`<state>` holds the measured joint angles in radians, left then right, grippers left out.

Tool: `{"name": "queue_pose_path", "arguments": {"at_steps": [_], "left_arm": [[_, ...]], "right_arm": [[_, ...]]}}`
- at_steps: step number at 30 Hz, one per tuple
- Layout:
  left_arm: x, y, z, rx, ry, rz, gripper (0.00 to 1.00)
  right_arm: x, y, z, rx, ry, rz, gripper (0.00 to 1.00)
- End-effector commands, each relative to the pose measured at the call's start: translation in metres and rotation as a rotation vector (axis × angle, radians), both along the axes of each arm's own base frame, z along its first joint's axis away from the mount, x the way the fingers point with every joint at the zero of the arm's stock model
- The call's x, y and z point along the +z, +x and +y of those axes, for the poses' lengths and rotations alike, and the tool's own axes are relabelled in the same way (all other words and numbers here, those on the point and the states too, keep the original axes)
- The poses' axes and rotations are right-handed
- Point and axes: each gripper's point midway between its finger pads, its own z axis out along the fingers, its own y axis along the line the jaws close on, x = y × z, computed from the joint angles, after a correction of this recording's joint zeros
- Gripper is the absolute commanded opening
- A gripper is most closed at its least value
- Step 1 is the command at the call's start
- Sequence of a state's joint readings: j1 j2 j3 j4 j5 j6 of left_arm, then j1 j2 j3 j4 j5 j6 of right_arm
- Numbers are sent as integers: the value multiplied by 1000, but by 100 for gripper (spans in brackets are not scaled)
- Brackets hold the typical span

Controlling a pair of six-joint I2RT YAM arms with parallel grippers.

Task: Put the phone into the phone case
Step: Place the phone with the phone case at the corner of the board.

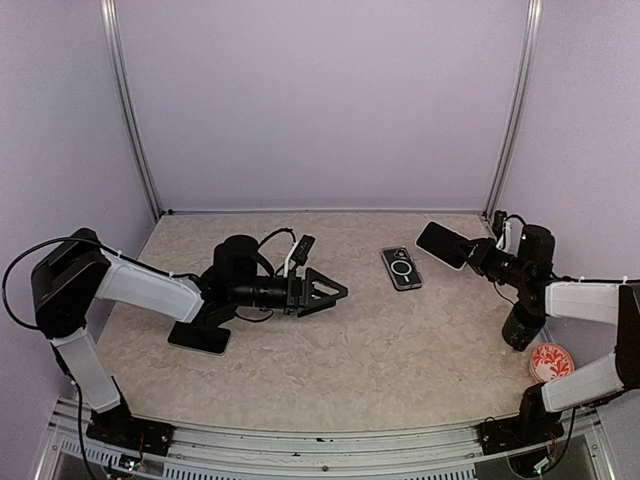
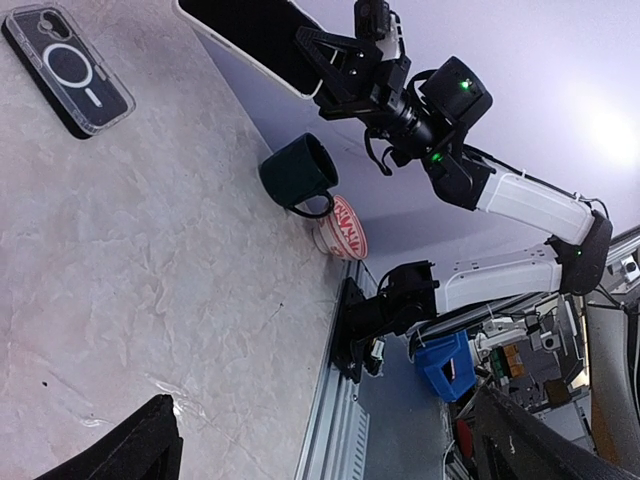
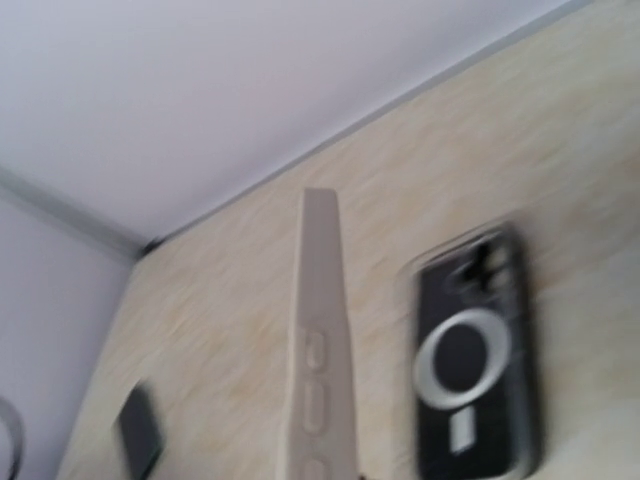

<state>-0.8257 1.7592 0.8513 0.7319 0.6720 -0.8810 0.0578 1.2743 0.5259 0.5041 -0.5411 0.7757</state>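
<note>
My right gripper is shut on the pale-edged black phone and holds it above the table at the far right. The phone shows a dark face in the left wrist view and edge-on, with side buttons, in the right wrist view. A clear-edged phone case with a white ring lies flat at mid-table, left of the held phone, also in both wrist views. Another black phone lies under my left arm. My left gripper is open and empty, its fingers wide apart.
A dark green mug stands under my right arm. A red patterned bowl sits beside it near the front right edge. Pale walls with metal posts close off the back and sides.
</note>
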Motion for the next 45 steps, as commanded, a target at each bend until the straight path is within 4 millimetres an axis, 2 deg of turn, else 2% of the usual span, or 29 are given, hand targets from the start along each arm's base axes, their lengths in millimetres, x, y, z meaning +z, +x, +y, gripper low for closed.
{"name": "queue_pose_path", "arguments": {"at_steps": [1, 6, 13, 18, 24, 28, 35, 42, 45], "left_arm": [[15, 1, 5, 11, -22, -50, 99], [14, 0, 6, 12, -19, -48, 99], [14, -1, 7, 14, -16, -51, 99], [10, -2, 10, 20, -9, -48, 99], [8, -3, 13, 25, -7, -47, 99], [9, -3, 14, 28, -7, -50, 99], [11, -4, 17, 35, -9, -54, 99], [12, -3, 20, 45, -9, -56, 99], [11, -3, 20, 46, -10, -53, 99]], "right_arm": [[17, 25, -43, -225, -57, -65, 0], [8, 38, -75, -404, -91, -8, 0], [1, 53, -97, -545, -77, 10, 0], [-12, 67, -107, -610, -53, 60, 0], [-30, 91, -104, -616, 29, 114, 0], [-41, 111, -91, -561, 104, 153, 0], [-69, 139, -86, -568, 208, 246, 0], [-82, 143, -83, -575, 283, 289, 0], [-87, 142, -80, -563, 295, 305, 4]]}}
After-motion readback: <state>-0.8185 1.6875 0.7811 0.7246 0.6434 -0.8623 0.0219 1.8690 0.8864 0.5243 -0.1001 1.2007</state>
